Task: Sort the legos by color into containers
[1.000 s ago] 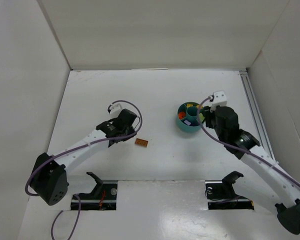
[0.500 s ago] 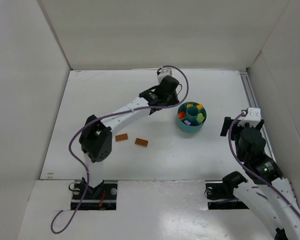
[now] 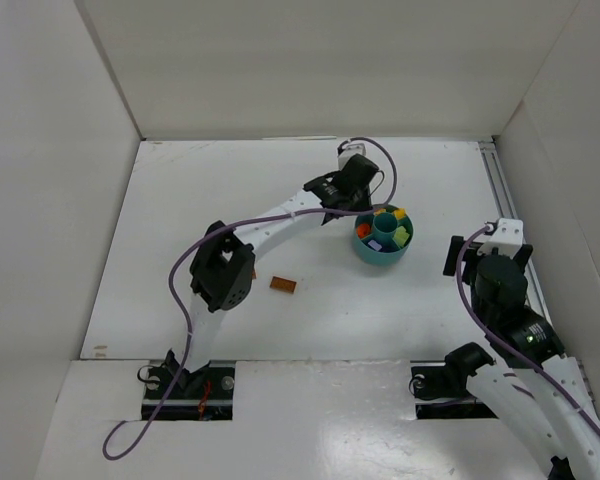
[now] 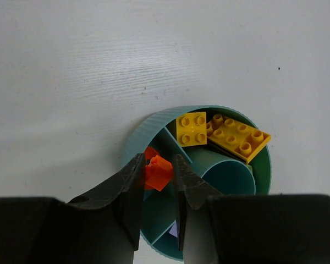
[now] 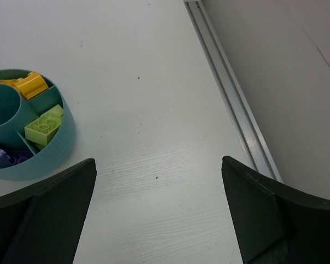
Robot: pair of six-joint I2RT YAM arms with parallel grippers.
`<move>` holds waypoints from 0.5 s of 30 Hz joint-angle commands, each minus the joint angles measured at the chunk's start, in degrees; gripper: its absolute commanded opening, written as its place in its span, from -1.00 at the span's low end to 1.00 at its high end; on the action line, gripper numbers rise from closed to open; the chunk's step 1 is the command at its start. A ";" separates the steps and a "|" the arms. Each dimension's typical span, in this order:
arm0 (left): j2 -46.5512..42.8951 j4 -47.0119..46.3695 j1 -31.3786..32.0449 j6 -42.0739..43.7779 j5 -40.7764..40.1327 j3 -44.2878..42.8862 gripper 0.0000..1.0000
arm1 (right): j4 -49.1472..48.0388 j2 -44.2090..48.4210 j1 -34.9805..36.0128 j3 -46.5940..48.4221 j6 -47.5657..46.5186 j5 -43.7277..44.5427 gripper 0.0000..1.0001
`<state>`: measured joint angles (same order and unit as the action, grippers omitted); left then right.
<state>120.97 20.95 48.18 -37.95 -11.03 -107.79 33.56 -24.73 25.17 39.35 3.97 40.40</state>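
Observation:
My left gripper (image 4: pixel 157 165) is shut on a red-orange lego (image 4: pixel 158 172), held just above a wedge compartment of the round teal tub (image 4: pixel 148 124). More red-orange (image 4: pixel 149 153) shows in that wedge below it. Two yellow-orange legos (image 4: pixel 191 128) lie in one neighbouring wedge. Seen from above, the left gripper (image 3: pixel 366 206) hangs over the tub's (image 3: pixel 368 253) left rim. Two brownish-orange legos lie on the table, one mostly hidden by the left arm. My right gripper (image 5: pixel 158 162) stands wide open over bare table right of the tub (image 5: pixel 66 137), which holds a lime green lego (image 5: pixel 44 125) and a yellow one (image 5: pixel 27 85).
A metal rail (image 5: pixel 225 93) runs along the table's right side, next to the right wall. The left arm's elbow (image 3: pixel 223 275) sits over the table left of one loose lego. A purple piece (image 5: pixel 0 157) lies in one near wedge of the tub.
The left arm swung from mid-table up and right to the tub, staying shut. The right arm drew back from the tub to the right and its jaws opened wide.

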 commanded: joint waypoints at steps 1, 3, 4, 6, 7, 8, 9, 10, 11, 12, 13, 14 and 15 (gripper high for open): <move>-1.17 0.67 1.30 0.95 -0.84 -1.64 -0.73 | -0.16 0.39 -0.30 0.20 0.78 1.52 1.00; -1.17 0.67 1.91 0.95 -2.33 -0.50 -0.67 | -0.16 -0.14 -0.30 -0.32 0.78 1.52 1.00; -1.17 0.67 1.91 0.95 -2.33 -0.49 -0.57 | -0.16 -0.14 -0.30 -0.33 0.78 1.52 1.00; -1.17 1.20 1.91 0.95 -2.33 0.03 -0.48 | -0.16 -0.14 -0.30 -0.33 0.78 1.52 1.00; -1.17 1.20 1.91 0.95 -2.33 0.03 -0.44 | -0.16 -0.14 -0.30 -0.33 0.78 1.52 1.00; -1.17 1.89 1.91 0.95 -2.33 0.03 -0.33 | -0.16 -0.14 -0.30 -0.33 0.78 1.52 1.00; -1.69 1.90 1.91 0.95 -2.33 0.03 -0.22 | -0.16 -0.14 -0.30 -0.33 0.78 1.52 1.00; -1.70 2.51 1.91 0.95 -2.33 0.03 -0.16 | -0.16 -0.14 -0.30 -0.33 0.78 1.52 1.00; -1.70 2.52 1.91 0.95 -2.33 0.56 -0.10 | -0.16 -0.14 -0.30 -0.33 0.78 1.52 1.00; -2.22 2.52 1.91 0.95 -2.33 0.56 -0.07 | -0.16 -0.14 -0.30 -0.33 1.30 1.52 1.00; -2.75 2.52 1.91 0.95 -2.33 0.56 -0.07 | -0.16 -0.14 -0.30 -0.33 1.31 1.52 1.00; -3.54 2.52 2.44 0.95 -2.33 0.56 -0.02 | -0.16 -0.14 -0.30 -0.33 1.31 1.52 1.00; -3.55 2.52 2.44 0.95 -2.33 0.56 -0.02 | -0.16 -0.14 -0.30 -0.33 1.31 1.00 1.00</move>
<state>121.01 22.92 50.24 -37.69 -12.34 -107.61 34.13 -24.77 25.15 38.72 4.51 40.73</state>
